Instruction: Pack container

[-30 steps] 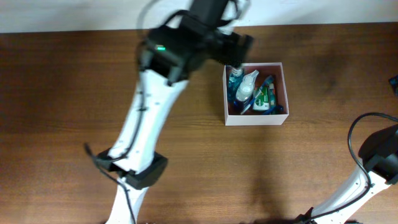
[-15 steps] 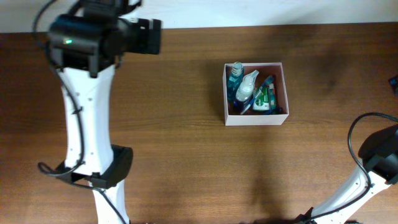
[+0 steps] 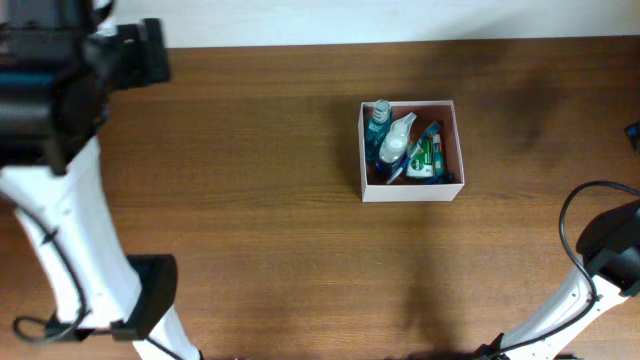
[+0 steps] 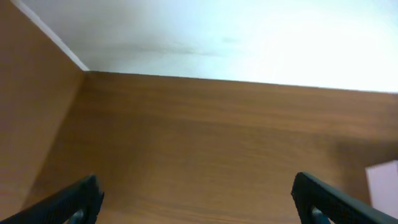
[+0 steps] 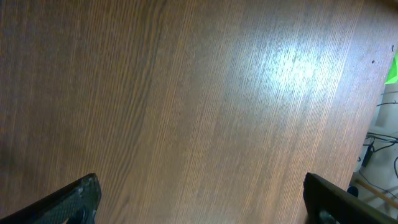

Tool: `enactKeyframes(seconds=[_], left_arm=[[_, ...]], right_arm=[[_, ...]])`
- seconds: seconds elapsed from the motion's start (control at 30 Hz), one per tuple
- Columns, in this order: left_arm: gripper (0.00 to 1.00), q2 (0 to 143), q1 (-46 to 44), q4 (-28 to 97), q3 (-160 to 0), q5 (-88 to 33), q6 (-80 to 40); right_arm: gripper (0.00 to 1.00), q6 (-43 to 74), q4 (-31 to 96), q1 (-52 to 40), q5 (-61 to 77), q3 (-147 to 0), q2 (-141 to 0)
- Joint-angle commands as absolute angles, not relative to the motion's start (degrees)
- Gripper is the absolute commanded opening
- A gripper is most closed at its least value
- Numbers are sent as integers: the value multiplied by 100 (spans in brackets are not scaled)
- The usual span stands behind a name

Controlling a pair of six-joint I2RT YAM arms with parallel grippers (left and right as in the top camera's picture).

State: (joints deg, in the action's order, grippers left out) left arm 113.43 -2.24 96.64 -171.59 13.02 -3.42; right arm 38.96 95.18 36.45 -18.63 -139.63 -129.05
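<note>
Lying well apart, container (image 3: pixel 411 192), left claw (image 4: pixel 199 198)

The worktop (image 3: pixel 300 250) is brown wood-grain board, smooth with a soft sheen. The right wrist view catches a bright glare across its fine, straight grain. The container (image 3: pixel 410 192) has thin, matt white walls, like card, and a dull reddish-brown floor. Inside it, a bottle (image 3: pixel 378 125) is clear blue plastic and a spray bottle (image 3: pixel 398 140) is glossy white plastic. The left arm (image 3: pixel 70 230) has a smooth white plastic shell with black housings. The left claw (image 4: pixel 199 205) and right claw (image 5: pixel 205 202) look like matt black plastic. The wall (image 4: pixel 217 37) is flat, matt white.
</note>
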Motion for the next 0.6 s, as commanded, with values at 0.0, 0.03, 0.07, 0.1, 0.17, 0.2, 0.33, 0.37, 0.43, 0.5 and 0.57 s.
enactKeyframes(seconds=[0.0,0.03,0.07,0.1,0.17,0.2,0.33,0.37,0.43,0.5,0.57], left_arm=[[99,10954,51,9668,-16859,1441,-294],[99,10884,106,9668,-16744,1441,-294],[99,10796,161,9668,-16588,1441,-294],[99,10702,209,9668,-16416,1441,-294],[99,10521,294,9668,-16072,1444,-294],[99,10425,336,9668,-15887,1446,-294],[99,10084,497,9668,-15286,1446,-294],[99,10001,550,9668,-15150,1446,-294],[99,9837,652,9668,-14910,1444,-294],[100,9671,770,9668,-14678,1444,-296],[99,9470,910,9668,-14396,1439,-298]], right_arm=[[99,3927,9513,3629,-1975,-13937,-12798],[99,3929,9513,3629,-1975,-13937,-12798],[99,3929,9513,3629,-1975,-13937,-12798],[99,3929,9513,3629,-1975,-13937,-12798],[99,3929,9513,3629,-1975,-13937,-12798],[99,3929,9513,3629,-1975,-13937,-12798],[99,3929,9513,3629,-1975,-13937,-12798],[99,3929,9513,3629,-1975,-13937,-12798],[99,3929,9513,3629,-1975,-13937,-12798],[99,3929,9513,3629,-1975,-13937,-12798],[99,3929,9513,3629,-1975,-13937,-12798]])
